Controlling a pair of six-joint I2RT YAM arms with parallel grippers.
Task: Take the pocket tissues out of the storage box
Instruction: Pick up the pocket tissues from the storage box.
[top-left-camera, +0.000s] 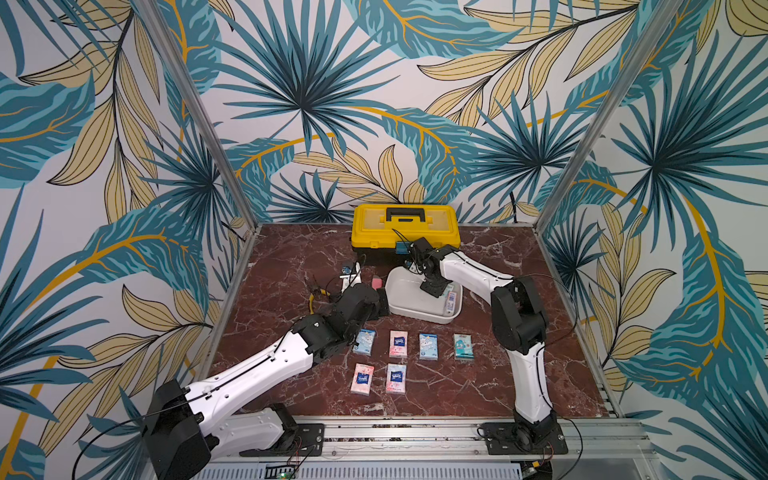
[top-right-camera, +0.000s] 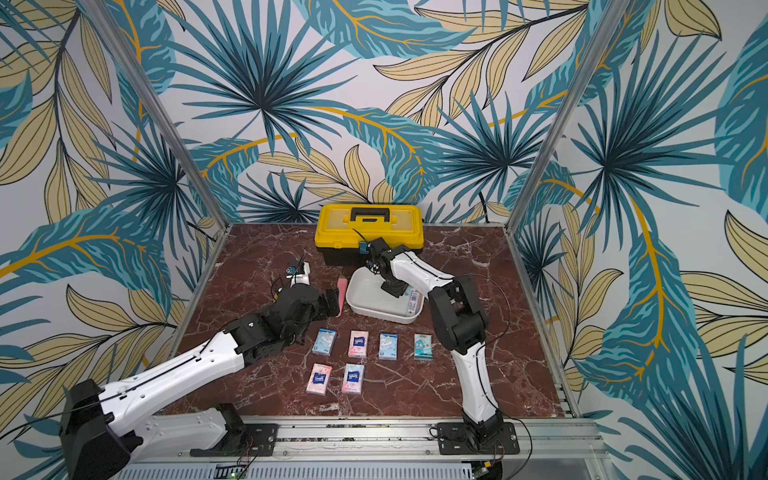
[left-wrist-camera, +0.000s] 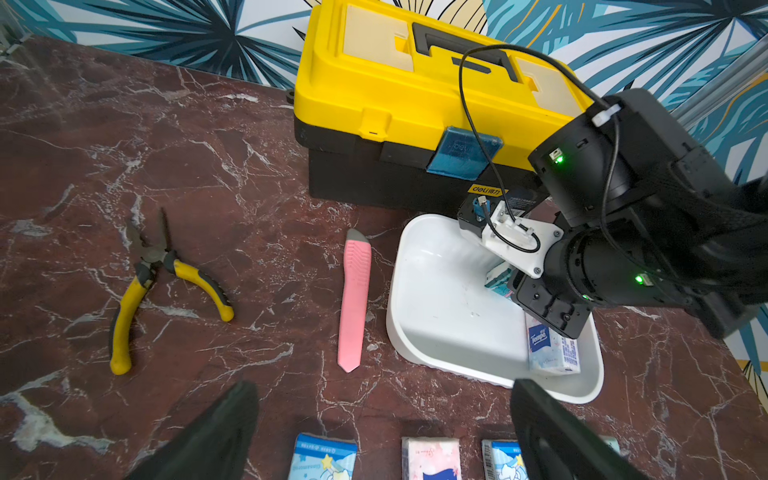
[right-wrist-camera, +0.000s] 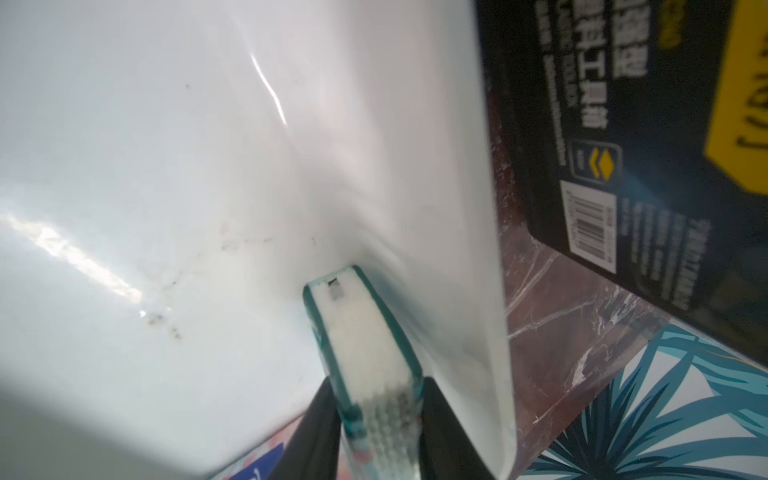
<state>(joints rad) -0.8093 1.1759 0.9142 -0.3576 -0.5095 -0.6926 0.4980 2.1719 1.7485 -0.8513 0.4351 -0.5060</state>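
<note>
Right gripper (right-wrist-camera: 376, 415) clamped on teal tissue pack (right-wrist-camera: 361, 332); I would lift straight, clear of the box (right-wrist-camera: 436, 187); left gripper (left-wrist-camera: 384, 390) open

storage box (left-wrist-camera: 444, 303) floor: mostly bare | toolbox (left-wrist-camera: 395, 95): close behind box | pink knife (left-wrist-camera: 354, 299): beside box
</note>
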